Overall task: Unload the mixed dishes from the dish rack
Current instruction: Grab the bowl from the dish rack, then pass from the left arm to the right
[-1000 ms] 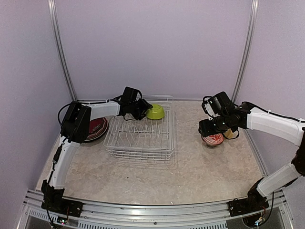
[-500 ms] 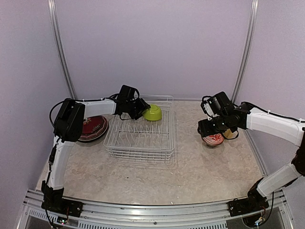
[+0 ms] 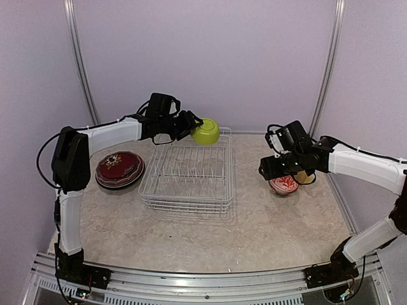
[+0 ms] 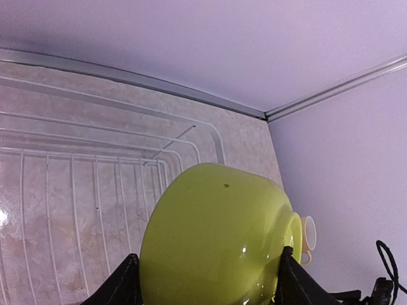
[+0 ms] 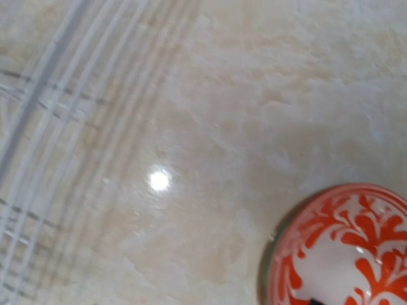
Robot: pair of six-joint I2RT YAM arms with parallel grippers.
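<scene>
My left gripper (image 3: 192,129) is shut on a lime green bowl (image 3: 206,131) and holds it tilted in the air over the far edge of the white wire dish rack (image 3: 188,173). In the left wrist view the bowl (image 4: 216,232) fills the space between both black fingers (image 4: 124,284). The rack shows no other dishes in it. My right gripper (image 3: 269,168) hovers just left of a small red-and-white patterned bowl (image 3: 284,185) on the table. That bowl (image 5: 346,248) shows at the lower right of the right wrist view, where my fingers are not visible.
A dark red plate (image 3: 119,168) lies on the table left of the rack. A pale yellow mug (image 3: 308,178) stands behind the patterned bowl, partly hidden by the right arm, and shows in the left wrist view (image 4: 308,234). Lilac walls close in the back and sides.
The left gripper has lifted the lime green bowl up and back from inside the rack to above its far rim. The right gripper has shifted slightly left.
</scene>
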